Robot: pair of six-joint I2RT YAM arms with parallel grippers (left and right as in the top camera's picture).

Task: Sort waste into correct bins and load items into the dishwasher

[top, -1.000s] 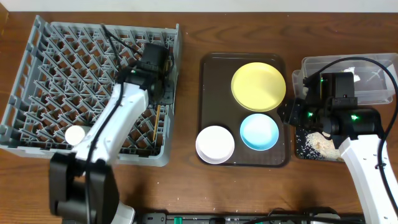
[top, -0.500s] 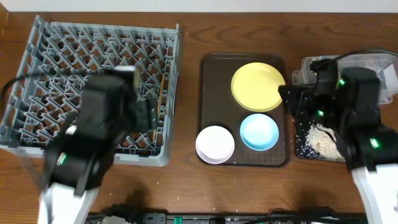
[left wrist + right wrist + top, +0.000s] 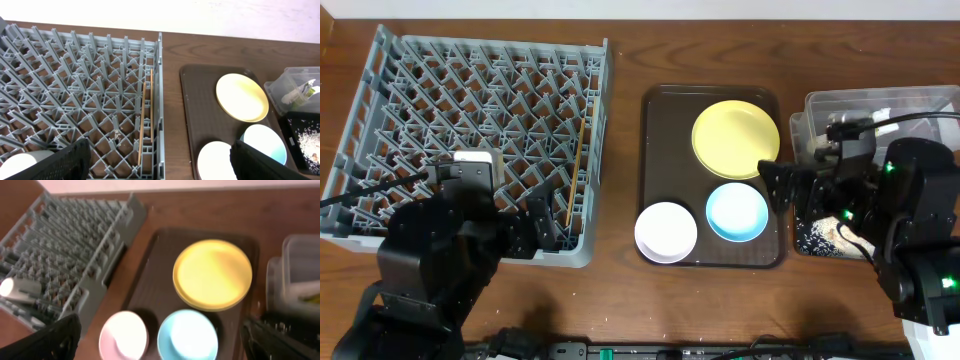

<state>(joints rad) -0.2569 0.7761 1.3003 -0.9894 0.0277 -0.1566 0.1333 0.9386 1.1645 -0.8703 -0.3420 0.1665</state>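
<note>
The grey dishwasher rack [image 3: 470, 120] fills the left side, with the small white cup [image 3: 17, 165] lying in its front left corner. On a brown tray [image 3: 660, 130] rest the yellow plate [image 3: 735, 138], white bowl [image 3: 666, 231] and light-blue bowl [image 3: 737, 211]. The clear tub [image 3: 880, 105] holds the green-and-yellow wrapper [image 3: 306, 92]. Rice crumbs [image 3: 840, 232] lie in the black tray [image 3: 804, 238]. My left gripper [image 3: 160, 167] hangs open over the rack's front right corner, holding nothing. My right gripper [image 3: 162, 345] stands open and empty, high above the brown tray's right edge.
A pair of wooden chopsticks [image 3: 575, 170] lies in the rack along its right wall. Bare wooden table [image 3: 620, 150] separates the rack from the brown tray. The right arm's body [image 3: 910, 220] covers part of the black tray in the overhead view.
Both grippers opened wide. The left arm pulled up and back and now hides the cup from overhead. The right arm drew back slightly.
</note>
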